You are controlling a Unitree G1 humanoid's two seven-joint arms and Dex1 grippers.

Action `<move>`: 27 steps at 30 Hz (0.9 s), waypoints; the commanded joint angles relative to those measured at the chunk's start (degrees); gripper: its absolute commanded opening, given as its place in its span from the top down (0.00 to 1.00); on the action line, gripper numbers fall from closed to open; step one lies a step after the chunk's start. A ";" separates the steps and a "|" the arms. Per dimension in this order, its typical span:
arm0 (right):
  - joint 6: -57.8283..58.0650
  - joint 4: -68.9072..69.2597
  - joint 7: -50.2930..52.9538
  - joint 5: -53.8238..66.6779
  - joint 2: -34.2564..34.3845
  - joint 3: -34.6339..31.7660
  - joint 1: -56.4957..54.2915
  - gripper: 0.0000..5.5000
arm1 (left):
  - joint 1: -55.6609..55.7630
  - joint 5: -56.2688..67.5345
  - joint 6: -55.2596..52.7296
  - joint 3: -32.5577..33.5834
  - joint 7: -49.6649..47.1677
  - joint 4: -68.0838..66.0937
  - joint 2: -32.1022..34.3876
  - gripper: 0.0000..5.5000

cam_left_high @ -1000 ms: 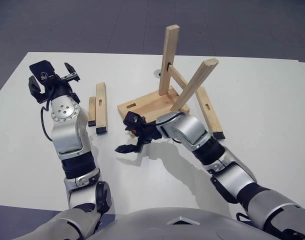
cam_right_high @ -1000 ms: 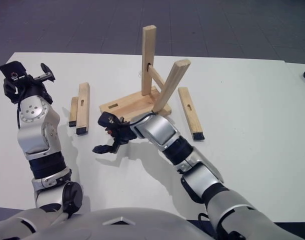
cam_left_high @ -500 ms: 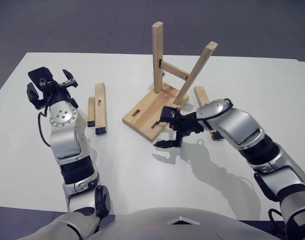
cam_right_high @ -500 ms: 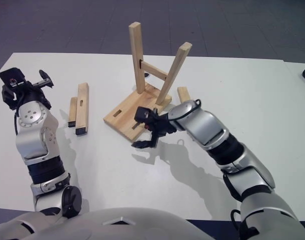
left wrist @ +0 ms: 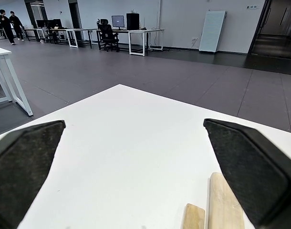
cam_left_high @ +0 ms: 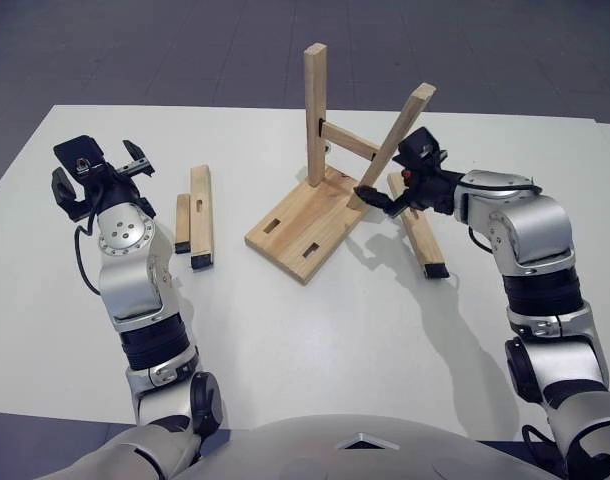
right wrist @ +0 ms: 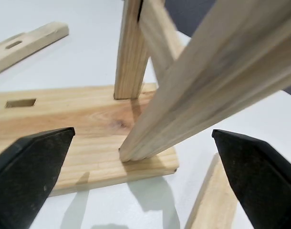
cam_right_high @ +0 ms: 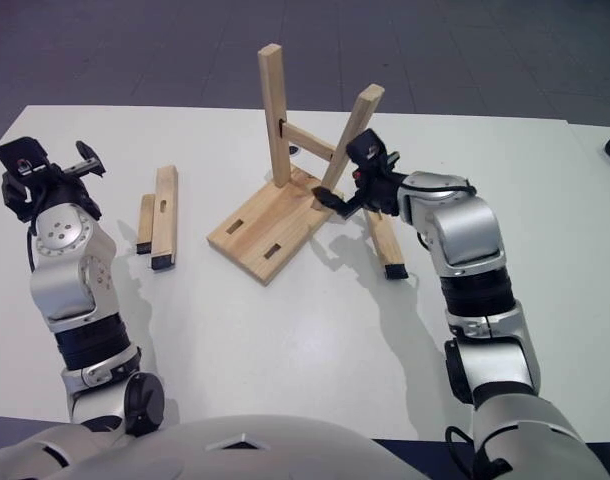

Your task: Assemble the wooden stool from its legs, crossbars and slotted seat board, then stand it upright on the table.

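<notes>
A white bench (cam_left_high: 285, 340) holds a half-built wooden stool. The slotted seat board (cam_left_high: 290, 232) lies flat near the middle of the bench, with two empty slots showing. Two legs stand in its far end: an upright leg (cam_left_high: 314, 110) and a tilted leg (cam_left_high: 403, 128) leaning away to the right, joined by a crossbar (cam_left_high: 347, 140).

The right gripper (cam_left_high: 375, 198) sits at the foot of the tilted leg. Its fingers are spread wide on either side of the leg and not gripping it. A loose leg (cam_left_high: 425, 245) lies flat just right of the board, below that gripper.

The left gripper (cam_left_high: 137, 160) is raised over the bench's left side, fingers spread wide and holding nothing. Near it lie a long slotted piece (cam_left_high: 201, 215) and a short piece (cam_left_high: 183, 222), side by side.
</notes>
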State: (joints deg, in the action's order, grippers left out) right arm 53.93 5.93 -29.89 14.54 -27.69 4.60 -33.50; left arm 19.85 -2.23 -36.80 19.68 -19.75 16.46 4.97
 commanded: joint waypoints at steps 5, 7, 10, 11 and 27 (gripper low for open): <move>10.18 13.93 8.95 1.45 1.09 -11.69 1.28 0.03 | -0.38 -0.41 -1.59 -1.19 0.45 0.06 -0.35 0.02; 12.51 15.54 10.99 1.40 1.65 -13.46 0.71 0.03 | -0.49 -0.44 -1.71 -1.28 0.49 0.18 -0.32 0.02; 15.27 16.88 13.14 1.29 2.34 -14.73 1.10 0.03 | -0.50 -0.42 -1.82 -1.17 0.40 0.30 -0.36 0.02; 15.96 16.94 14.18 0.90 2.73 -14.98 1.26 0.03 | -0.44 -0.37 -1.78 -1.19 0.45 0.16 -0.36 0.02; -4.33 3.38 24.32 -9.16 12.01 -4.94 -3.82 0.03 | 0.77 -0.25 -0.74 -2.49 0.81 -2.58 -1.08 0.02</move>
State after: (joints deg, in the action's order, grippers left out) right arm 51.94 11.14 -5.57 6.50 -15.14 -0.72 -36.17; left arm 20.04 -2.22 -37.82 17.58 -19.26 14.56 3.73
